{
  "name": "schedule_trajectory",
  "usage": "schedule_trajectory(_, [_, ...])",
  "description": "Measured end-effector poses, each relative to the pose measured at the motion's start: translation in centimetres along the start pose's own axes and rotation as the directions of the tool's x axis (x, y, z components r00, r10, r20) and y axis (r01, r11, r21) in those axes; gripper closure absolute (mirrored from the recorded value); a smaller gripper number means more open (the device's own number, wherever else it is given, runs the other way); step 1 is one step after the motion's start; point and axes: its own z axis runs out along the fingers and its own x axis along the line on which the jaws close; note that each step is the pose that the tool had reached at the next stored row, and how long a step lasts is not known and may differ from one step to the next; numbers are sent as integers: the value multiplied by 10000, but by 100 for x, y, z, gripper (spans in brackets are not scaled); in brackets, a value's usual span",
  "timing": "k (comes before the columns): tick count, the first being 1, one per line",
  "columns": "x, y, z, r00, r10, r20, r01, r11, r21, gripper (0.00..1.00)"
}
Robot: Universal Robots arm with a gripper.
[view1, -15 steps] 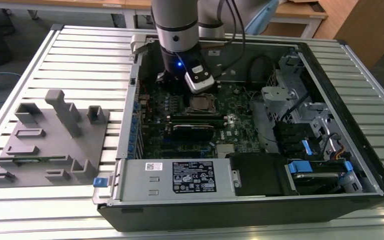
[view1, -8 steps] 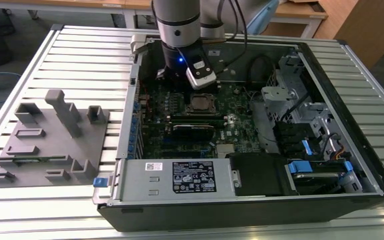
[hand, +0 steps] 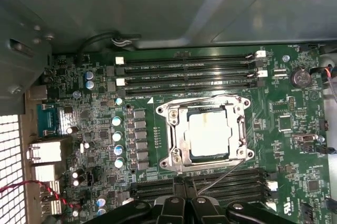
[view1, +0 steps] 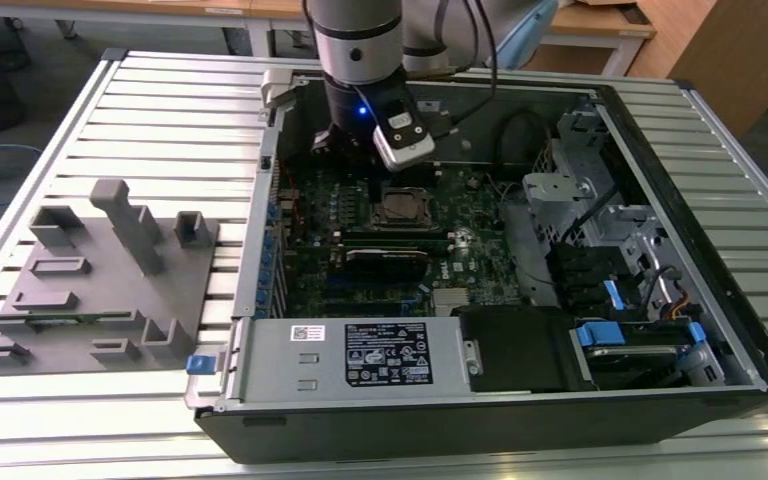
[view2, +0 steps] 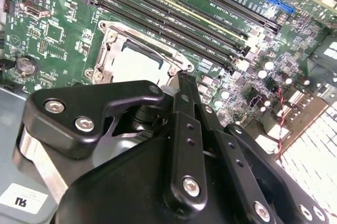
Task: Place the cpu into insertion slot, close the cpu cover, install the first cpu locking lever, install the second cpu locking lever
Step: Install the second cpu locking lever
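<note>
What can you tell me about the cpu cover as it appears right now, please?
The cpu cover is a thin, silvery metal square frame with an open window, lying flat and closed over the socket on the green motherboard. The pale, dull metal top of the cpu shows through the window. A thin wire lever runs along one edge. In the second wrist view the gripper hangs close by its edge.

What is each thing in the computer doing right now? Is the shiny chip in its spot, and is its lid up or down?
cpu: sitting in its socket, metal top facing up.
cpu cover: down flat around the cpu.
locking lever: thin wire sticking out at a slant, looks unlatched.
computer case: lying on its side, open.
gripper: low over the motherboard, beside the socket, near that lever's end.
</note>
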Motion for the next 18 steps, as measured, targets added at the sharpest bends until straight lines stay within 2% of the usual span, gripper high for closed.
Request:
schedule_trajectory(3, [-8,1,-29,10000,-1,-9,1,10000,0,89])
schedule_trajectory(5, [-36,4,-27,10000,0,-55,0,10000,2,89])
schedule_trajectory(10, [-176,13,-8,9998,2,-186,-2,10000,16,89])
schedule_trajectory(12, [-205,9,-3,9998,2,-200,-2,10000,17,89])
schedule_trajectory(18, [-222,-44,0,9998,6,-210,-5,10000,21,89])
